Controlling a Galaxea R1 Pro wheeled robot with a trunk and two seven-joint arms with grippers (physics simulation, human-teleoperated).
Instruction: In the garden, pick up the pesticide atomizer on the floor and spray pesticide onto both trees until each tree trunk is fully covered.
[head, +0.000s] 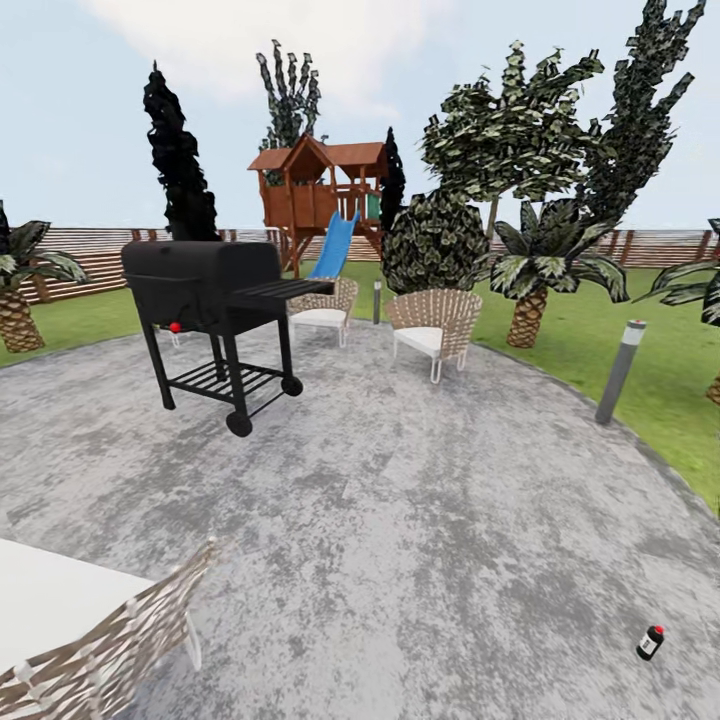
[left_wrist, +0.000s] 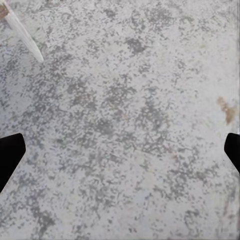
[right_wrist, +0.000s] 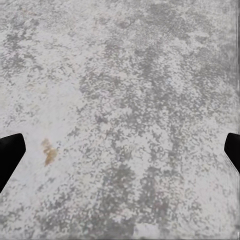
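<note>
- Pesticide atomizer (head: 651, 642) lies tilted on the grey mottled patio floor (head: 400, 520) at the near right of the head view, black with a red top and a white label, alone and well apart from the furniture.
- A black barbecue grill (head: 212, 300) on wheels stands on the far left part of the patio, its side shelf sticking out to the right.
- Two wicker chairs with white cushions sit beyond it: one (head: 324, 308) just right of the grill, the other (head: 435, 327) further right, near the paving's edge.
- A third wicker chair (head: 100, 640) with a white seat occupies the near left corner.
- A grey bollard light (head: 621, 372) leans at the right rim of the patio, beside the grass lawn (head: 570, 370).
- Past the lawn stand a wooden playhouse (head: 320, 195) with a blue slide (head: 334, 247), a short palm (head: 540, 270), a narrow black tree (head: 180, 165) and a slatted wooden fence (head: 90, 255).
- A tree (head: 505, 130) with a green-white canopy rises at the far right, its thin visible stretch of trunk (head: 492, 215) behind the palm.
- The left gripper (left_wrist: 120, 152) points down at the speckled paving, its jaws spread wide and holding nothing; a white chair leg (left_wrist: 22, 32) crosses one corner of its wrist view.
- The right gripper (right_wrist: 120, 152) likewise hangs over bare paving, jaws spread wide, with a small brown stain (right_wrist: 49, 151) close to one fingertip.
</note>
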